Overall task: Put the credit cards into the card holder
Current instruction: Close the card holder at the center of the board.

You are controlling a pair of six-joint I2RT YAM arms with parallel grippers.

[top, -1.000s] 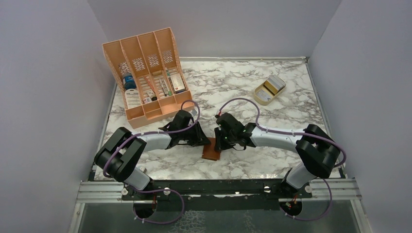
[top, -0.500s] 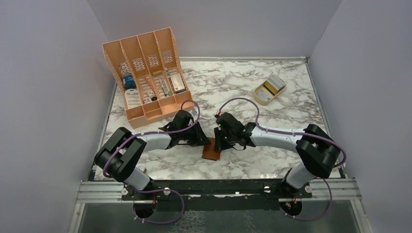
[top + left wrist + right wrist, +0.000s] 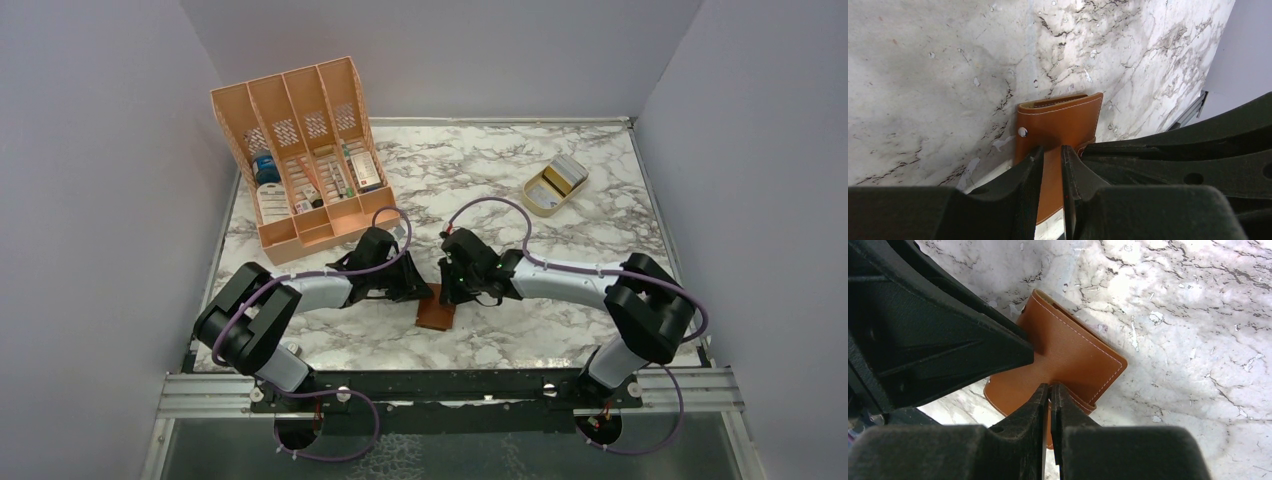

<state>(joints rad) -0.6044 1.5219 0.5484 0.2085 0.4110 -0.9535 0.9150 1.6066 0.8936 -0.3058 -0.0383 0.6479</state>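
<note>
The brown leather card holder [image 3: 434,318] lies near the table's front middle, between my two grippers. In the left wrist view the card holder [image 3: 1060,120] shows its snap stud, and my left gripper [image 3: 1052,149] stands narrowly apart with leather filling the gap. My right gripper [image 3: 1050,385] is pinched almost flat on the card holder [image 3: 1073,352], whose leather puckers at the tips. From above, the left gripper [image 3: 428,293] and right gripper [image 3: 447,295] meet over its far edge. The credit cards [image 3: 566,172] sit stacked at the back right.
A small tan stand [image 3: 545,198] holds the cards. The big orange slotted organiser [image 3: 300,150], with small boxes and bottles in it, stands at the back left. Grey walls close in three sides of the marble table [image 3: 480,350].
The right gripper's jaws have closed down onto the leather, and the right arm has shifted slightly left. The left arm and the card holder have not moved.
</note>
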